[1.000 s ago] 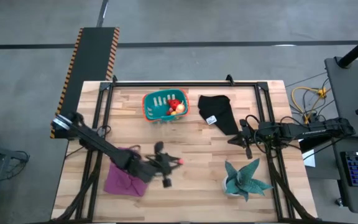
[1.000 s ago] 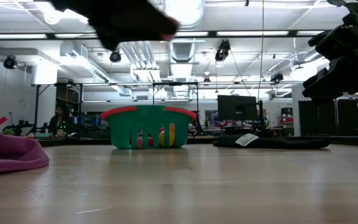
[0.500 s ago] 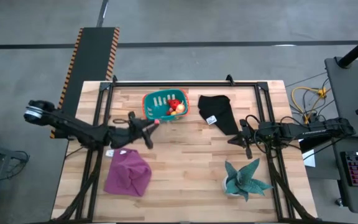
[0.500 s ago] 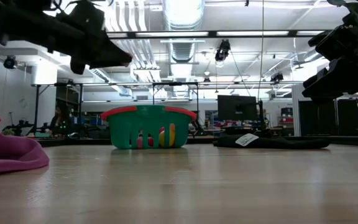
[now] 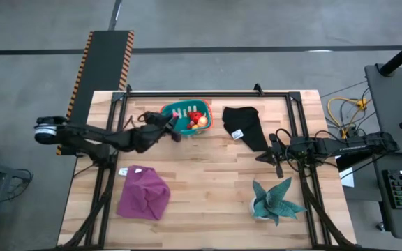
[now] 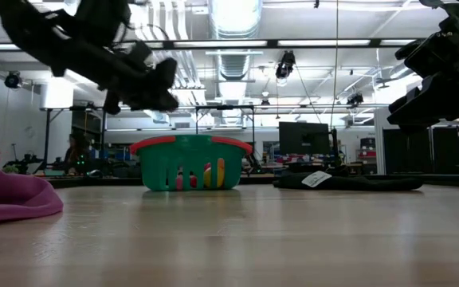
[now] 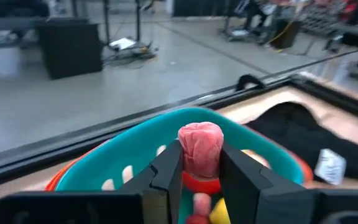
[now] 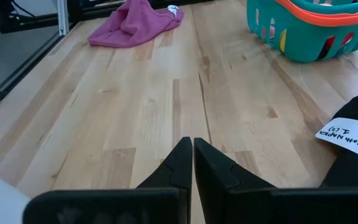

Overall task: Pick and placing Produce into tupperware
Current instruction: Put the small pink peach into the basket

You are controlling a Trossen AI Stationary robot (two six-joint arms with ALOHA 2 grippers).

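The teal tupperware (image 5: pixel 181 112) with an orange rim stands at the table's far middle, and red and yellow produce (image 5: pixel 199 120) lies in it. My left gripper (image 5: pixel 176 133) hangs at the tupperware's near left rim (image 7: pixel 135 140), above the table in the low view (image 6: pixel 159 89). It is shut on a pink piece of produce (image 7: pixel 200 144). My right gripper (image 5: pixel 276 156) waits shut at the table's right side, above bare wood (image 8: pixel 193 151). My left gripper pinches the pink piece by its two opposite sides (image 7: pixel 188 163) between the two fingers. The piece's rounded top stands out beyond the fingertips. The fingers come almost level from the table's left. The piece is lifted clear, just above the tupperware's rim.
A black cloth (image 5: pixel 246 129) with a white label lies right of the tupperware. A purple cloth (image 5: pixel 144 194) lies bunched at the near left. A teal spiky plant (image 5: pixel 275 199) stands at the near right. Bare wood spreads across the table's middle.
My left gripper has carried the pink piece from the table's middle, next to the purple cloth, toward the far edge and up to the tupperware's near left rim. It has turned as it went and stayed shut on the piece.
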